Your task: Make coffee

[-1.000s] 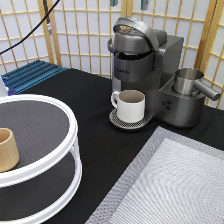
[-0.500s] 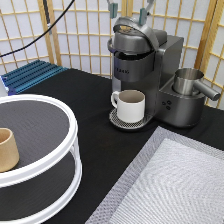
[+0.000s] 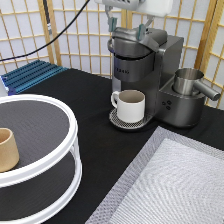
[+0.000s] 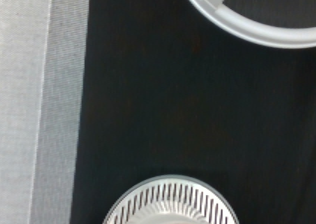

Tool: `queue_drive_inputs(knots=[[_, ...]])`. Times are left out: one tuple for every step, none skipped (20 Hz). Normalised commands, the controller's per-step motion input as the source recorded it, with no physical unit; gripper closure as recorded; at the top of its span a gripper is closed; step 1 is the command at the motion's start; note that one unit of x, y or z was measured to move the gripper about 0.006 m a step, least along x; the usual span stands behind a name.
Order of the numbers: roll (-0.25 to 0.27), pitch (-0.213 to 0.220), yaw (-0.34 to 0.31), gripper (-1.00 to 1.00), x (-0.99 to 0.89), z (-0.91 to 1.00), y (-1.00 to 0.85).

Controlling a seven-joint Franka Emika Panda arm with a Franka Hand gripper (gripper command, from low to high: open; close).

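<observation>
The grey coffee machine (image 3: 150,65) stands at the exterior view's top middle. A white handled mug (image 3: 131,105) sits on its round drip tray (image 3: 117,120), under the spout. My gripper (image 3: 126,29) hangs at the top edge, just above the machine's lid. Its fingers (image 3: 112,24) are apart, one on each side of the lid's top, and nothing is between them. The coffee pod is out of view. The wrist view shows the slotted drip tray (image 4: 170,205) on the black table.
A white two-tier round shelf (image 3: 60,160) at the exterior view's left holds a tan handleless cup (image 3: 6,149). A steel jug (image 3: 189,81) sits on the machine's right side. A grey mat (image 3: 175,185) covers the bottom right. A blue rack (image 3: 30,75) lies at the left.
The gripper has come down from above the picture to the machine's lid. The mug and cup have not moved, but the machine's lid handle has been pushed down.
</observation>
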Motion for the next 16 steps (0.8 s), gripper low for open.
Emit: queue_drive_inputs(knots=[[-0.062,0.0,0.0,-1.0,0.14,-0.49,-0.15],[-0.061,0.0,0.0,-1.0,0.2,-0.49,-0.1],[-0.056,0.0,0.0,-1.0,0.25,-0.48,-0.07],[-0.035,0.0,0.0,-1.0,0.2,-0.46,-0.09],[-0.013,-0.003,0.0,-1.0,0.2,-0.43,-0.12],[-0.001,-0.013,0.0,-1.0,0.17,-0.43,-0.11],[0.0,-0.024,0.0,-1.0,0.15,-0.45,-0.17],[0.0,-0.041,0.0,-1.0,0.04,-0.54,-0.17],[0.0,-0.049,0.0,-1.0,0.0,-0.6,-0.18],[0.0,-0.049,0.0,-1.0,0.0,-0.61,-0.19],[0.0,-0.061,0.0,-1.0,-0.03,-0.63,-0.15],[0.0,-0.072,0.0,-1.0,-0.09,-0.64,-0.1],[0.0,-0.074,0.0,-1.0,-0.07,-0.64,-0.13],[0.0,-0.079,0.0,-1.0,-0.08,-0.65,-0.11],[0.0,-0.086,0.0,-1.0,-0.08,-0.61,-0.1],[0.0,-0.095,0.001,-1.0,-0.06,-0.64,-0.1]])
